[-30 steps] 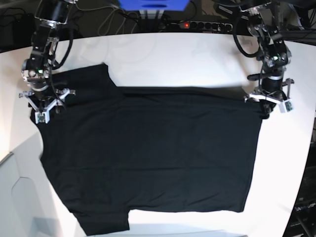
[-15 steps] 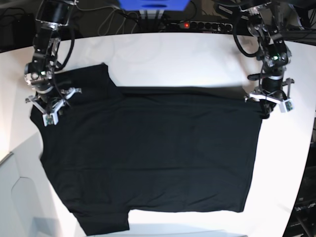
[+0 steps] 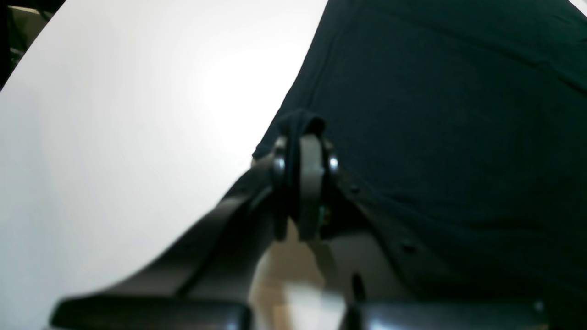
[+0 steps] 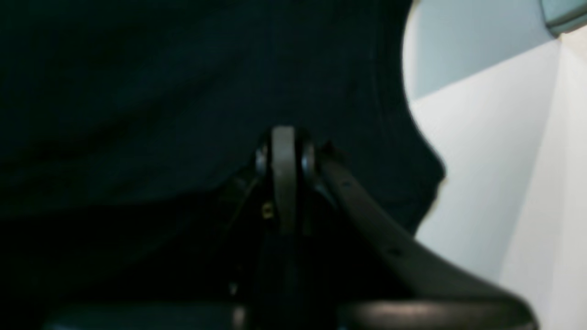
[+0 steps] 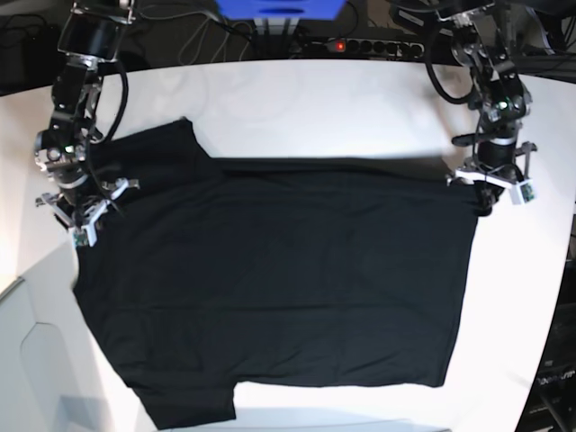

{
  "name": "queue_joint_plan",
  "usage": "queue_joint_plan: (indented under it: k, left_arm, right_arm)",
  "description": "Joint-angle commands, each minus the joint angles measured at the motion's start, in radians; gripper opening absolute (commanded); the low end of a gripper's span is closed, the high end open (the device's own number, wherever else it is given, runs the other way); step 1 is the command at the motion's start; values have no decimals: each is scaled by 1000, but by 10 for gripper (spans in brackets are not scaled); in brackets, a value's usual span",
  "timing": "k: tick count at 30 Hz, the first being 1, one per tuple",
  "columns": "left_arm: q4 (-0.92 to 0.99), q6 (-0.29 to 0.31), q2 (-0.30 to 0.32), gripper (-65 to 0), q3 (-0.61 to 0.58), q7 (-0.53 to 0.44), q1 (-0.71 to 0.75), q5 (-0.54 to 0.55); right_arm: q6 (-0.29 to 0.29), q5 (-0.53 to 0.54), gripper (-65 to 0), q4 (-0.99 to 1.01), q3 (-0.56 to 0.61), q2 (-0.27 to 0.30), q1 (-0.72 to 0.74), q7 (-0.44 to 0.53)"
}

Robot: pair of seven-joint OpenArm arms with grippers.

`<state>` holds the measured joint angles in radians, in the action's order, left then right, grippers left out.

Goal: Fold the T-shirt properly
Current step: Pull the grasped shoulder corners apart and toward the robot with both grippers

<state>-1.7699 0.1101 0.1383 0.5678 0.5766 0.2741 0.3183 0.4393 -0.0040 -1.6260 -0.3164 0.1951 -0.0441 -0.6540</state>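
Note:
The black T-shirt (image 5: 270,270) lies spread flat on the white table (image 5: 315,108). Its sleeves are at the left and its hem at the right. My left gripper (image 5: 486,193) stands at the shirt's far right corner. In the left wrist view it (image 3: 300,137) is shut on a small raised pinch of the T-shirt (image 3: 435,114). My right gripper (image 5: 79,225) is at the shirt's left edge, near the upper sleeve. The right wrist view shows it (image 4: 284,137) shut, with the T-shirt (image 4: 137,91) gathered around its tips.
A power strip (image 5: 360,45) with a red light, a blue box (image 5: 279,7) and cables lie behind the table's far edge. The table's curved edge runs close by at the left front (image 5: 27,315) and at the right (image 5: 562,270).
My right gripper has gone from wide open to shut and shifted slightly left and toward the front along the shirt's edge. The left arm has stayed put, and the shirt has been drawn in slightly by the right gripper.

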Motion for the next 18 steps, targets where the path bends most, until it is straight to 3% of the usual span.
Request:
queue_joint_plan:
  k: [1, 18]
  left_arm:
    - [-23, -3, 13, -619, 5, -25, -3, 2]
    - [-14, -6, 13, -619, 1, -25, -60, 2]
  right_arm:
    - [19, 5, -650, -36, -5, 17, 17, 30]
    - [20, 5, -650, -4, 32, 27, 181, 30]
